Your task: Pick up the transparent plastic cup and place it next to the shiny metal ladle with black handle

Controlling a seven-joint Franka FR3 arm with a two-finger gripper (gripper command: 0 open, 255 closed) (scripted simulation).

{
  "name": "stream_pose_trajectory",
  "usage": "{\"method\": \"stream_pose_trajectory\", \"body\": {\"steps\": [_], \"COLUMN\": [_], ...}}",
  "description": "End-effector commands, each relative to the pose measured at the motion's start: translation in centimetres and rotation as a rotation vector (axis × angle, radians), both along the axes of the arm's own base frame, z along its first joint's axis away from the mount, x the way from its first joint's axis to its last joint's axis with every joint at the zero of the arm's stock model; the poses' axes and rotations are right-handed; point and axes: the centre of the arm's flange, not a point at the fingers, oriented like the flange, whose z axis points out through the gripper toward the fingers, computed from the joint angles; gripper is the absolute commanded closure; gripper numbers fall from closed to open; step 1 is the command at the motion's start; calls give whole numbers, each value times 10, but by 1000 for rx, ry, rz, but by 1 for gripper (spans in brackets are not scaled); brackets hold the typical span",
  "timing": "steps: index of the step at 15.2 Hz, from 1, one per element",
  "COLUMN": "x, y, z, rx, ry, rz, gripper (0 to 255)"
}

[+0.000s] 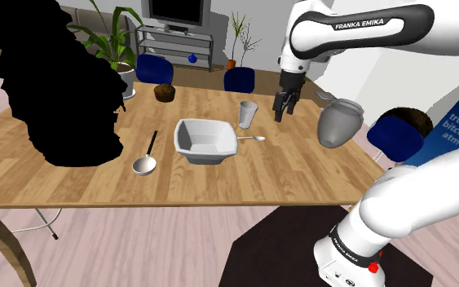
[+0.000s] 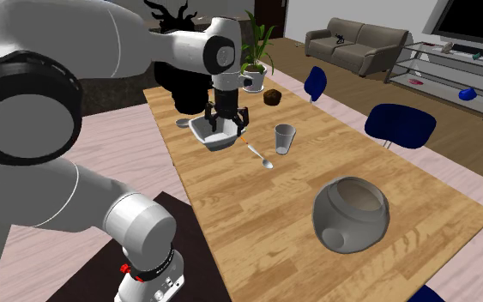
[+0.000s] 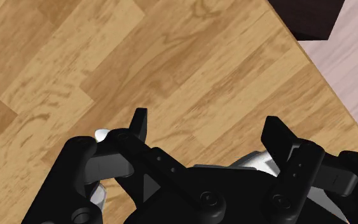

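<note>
Two black fingers (image 3: 139, 124) are seen standing well apart in the wrist view, so the jaws can be called wide open, nothing gripped, just the bare wood of the bench (image 3: 107, 57) between them.

In the shoulder view the jaws are found hanging above the bench at about 3 o'clock from the cup (image 1: 247, 114), near it but not touching. The cup is see-through and is stood upright on the bench, at roughly 1 o'clock from the white bowl (image 1: 206, 140) and a little apart from it. A small spoon (image 1: 252, 139) is laid at 3 o'clock of the bowl, at 6 o'clock of the cup.

The ladle (image 1: 146, 163), shiny scoop and black handle, is laid flat at around 9 o'clock of the bowl with the handle pointed toward 12. It is kept well apart from the cup, with the bowl between the two. A grey round pot (image 1: 339, 122) is set at 3 o'clock of the jaws.
</note>
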Motion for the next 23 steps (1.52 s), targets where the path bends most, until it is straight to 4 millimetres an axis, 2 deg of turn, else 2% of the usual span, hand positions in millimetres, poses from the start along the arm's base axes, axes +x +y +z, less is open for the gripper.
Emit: {"method": "stream_pose_trajectory", "body": {"steps": [1,21,22,23], "x": [26,254,262,262], "y": [-10,-65,-67,-68], "z": [-11,-100,-102,-107], "rx": [-12,-120,-124,-124], "ry": [-7,-59,-60,-60], "rz": [8,83,86,86], "gripper": [0,0,0,0]}}
